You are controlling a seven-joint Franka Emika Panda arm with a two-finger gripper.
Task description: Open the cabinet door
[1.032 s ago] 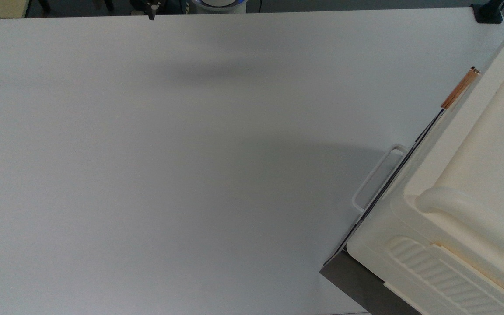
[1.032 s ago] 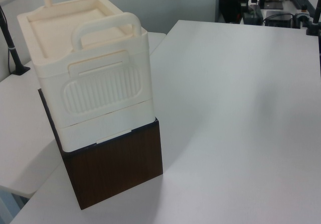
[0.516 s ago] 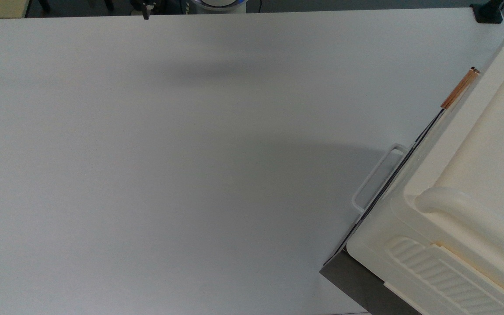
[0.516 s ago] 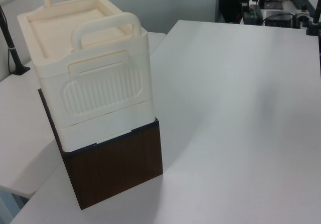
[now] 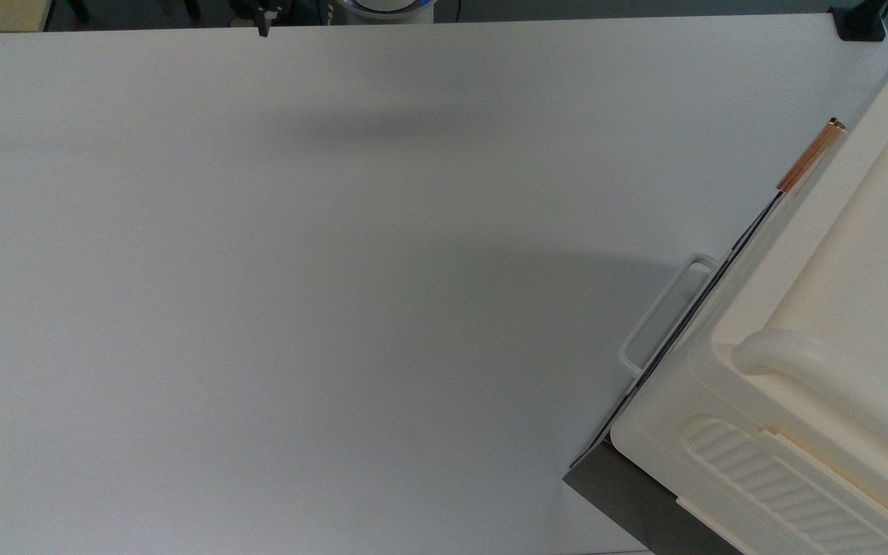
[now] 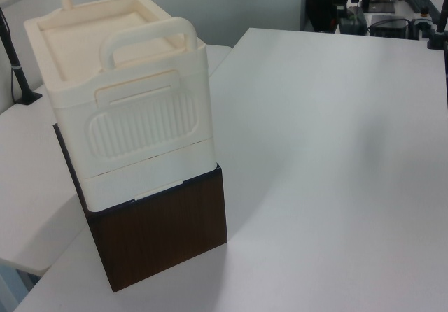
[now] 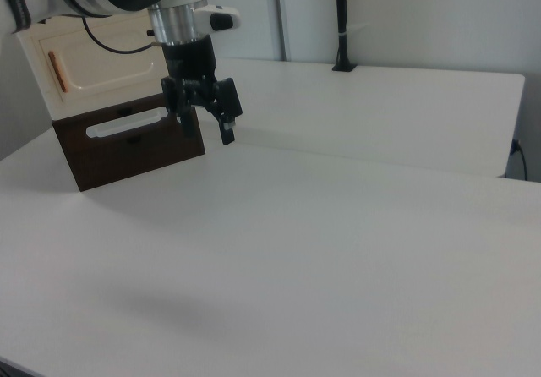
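The cabinet door (image 7: 97, 64) is a flat cream-white panel on the front of the cream box, up at about 10 o'clock in the right view. It has a sunken rectangle in its middle. A short copper-orange handle (image 7: 56, 72) stands upright near its left end in the right view. The door looks shut, flat against the box. In the top view the door is seen edge-on, and the handle (image 5: 810, 156) sits at about 2 o'clock.

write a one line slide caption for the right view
Panda arm's open gripper hovers above the white table, in front of the closed cabinet door with its copper handle.
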